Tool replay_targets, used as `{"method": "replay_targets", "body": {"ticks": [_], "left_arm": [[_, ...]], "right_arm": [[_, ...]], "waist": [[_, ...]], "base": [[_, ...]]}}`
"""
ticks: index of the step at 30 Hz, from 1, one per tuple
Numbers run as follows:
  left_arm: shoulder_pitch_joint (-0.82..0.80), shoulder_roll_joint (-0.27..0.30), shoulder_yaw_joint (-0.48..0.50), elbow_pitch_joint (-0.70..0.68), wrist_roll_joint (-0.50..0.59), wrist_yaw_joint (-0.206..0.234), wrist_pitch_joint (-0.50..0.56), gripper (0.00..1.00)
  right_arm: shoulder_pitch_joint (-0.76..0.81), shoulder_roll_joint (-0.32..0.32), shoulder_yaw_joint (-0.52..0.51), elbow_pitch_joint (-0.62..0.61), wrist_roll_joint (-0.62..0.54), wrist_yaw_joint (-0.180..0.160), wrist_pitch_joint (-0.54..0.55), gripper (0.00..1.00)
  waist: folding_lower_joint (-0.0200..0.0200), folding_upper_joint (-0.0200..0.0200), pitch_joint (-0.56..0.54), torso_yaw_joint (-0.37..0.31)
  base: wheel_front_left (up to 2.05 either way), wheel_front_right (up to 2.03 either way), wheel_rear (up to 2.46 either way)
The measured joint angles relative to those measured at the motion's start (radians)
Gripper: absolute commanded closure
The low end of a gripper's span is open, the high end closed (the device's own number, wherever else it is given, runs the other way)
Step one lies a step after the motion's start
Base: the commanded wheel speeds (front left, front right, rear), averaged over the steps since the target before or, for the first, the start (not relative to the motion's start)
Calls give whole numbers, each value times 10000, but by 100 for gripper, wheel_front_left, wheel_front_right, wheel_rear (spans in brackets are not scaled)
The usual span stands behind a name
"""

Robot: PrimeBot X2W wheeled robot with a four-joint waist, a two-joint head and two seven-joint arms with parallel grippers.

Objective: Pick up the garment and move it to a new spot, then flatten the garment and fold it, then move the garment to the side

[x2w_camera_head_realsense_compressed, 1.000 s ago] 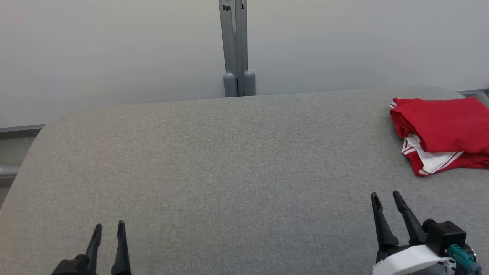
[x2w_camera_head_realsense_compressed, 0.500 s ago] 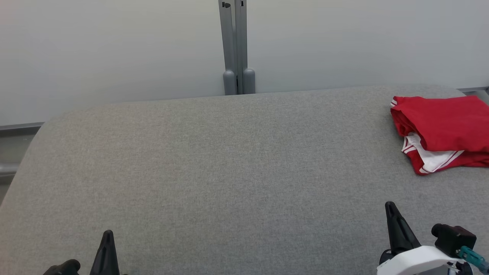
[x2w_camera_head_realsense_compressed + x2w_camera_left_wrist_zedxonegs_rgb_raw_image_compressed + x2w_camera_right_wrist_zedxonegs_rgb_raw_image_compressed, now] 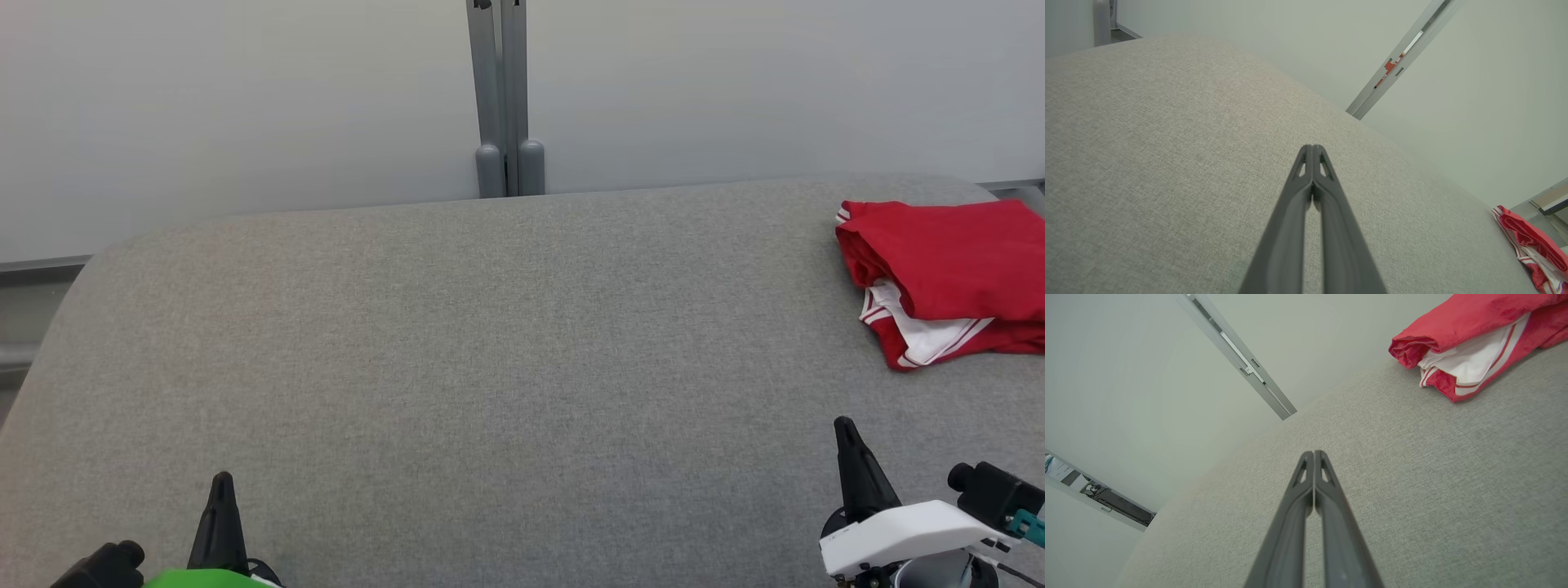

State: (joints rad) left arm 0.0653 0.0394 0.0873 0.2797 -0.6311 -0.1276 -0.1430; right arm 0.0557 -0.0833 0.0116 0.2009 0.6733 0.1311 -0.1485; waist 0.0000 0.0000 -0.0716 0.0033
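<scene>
Folded red garment (image 3: 951,261) lies on the table (image 3: 490,367); right gripper (image 3: 842,425) hovers near it, left gripper (image 3: 221,480) well apart from it, both clenched, empty.

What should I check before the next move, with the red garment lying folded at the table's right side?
1. Red garment folded: ok, a compact bundle with white trim showing.
2. Garment set aside on the grey table: ok, at its far right.
3. Garment wholly on the table: cannot tell, the head view cuts off its right part.
4. Left claw shut, empty: ok.
5. Right claw shut, empty: ok.
6. Claws apart from the garment: ok.
</scene>
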Motion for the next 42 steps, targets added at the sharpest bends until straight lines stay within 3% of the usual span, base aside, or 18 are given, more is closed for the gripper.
{"method": "replay_targets", "body": {"ticks": [42], "left_arm": [[-885,27,123,-174,-5120,0,1337,100]], "right_arm": [[-830,138,-621,221,4962,-6,1342,100]], "waist": [[0,0,312,-14]], "base": [[0,0,0]]}}
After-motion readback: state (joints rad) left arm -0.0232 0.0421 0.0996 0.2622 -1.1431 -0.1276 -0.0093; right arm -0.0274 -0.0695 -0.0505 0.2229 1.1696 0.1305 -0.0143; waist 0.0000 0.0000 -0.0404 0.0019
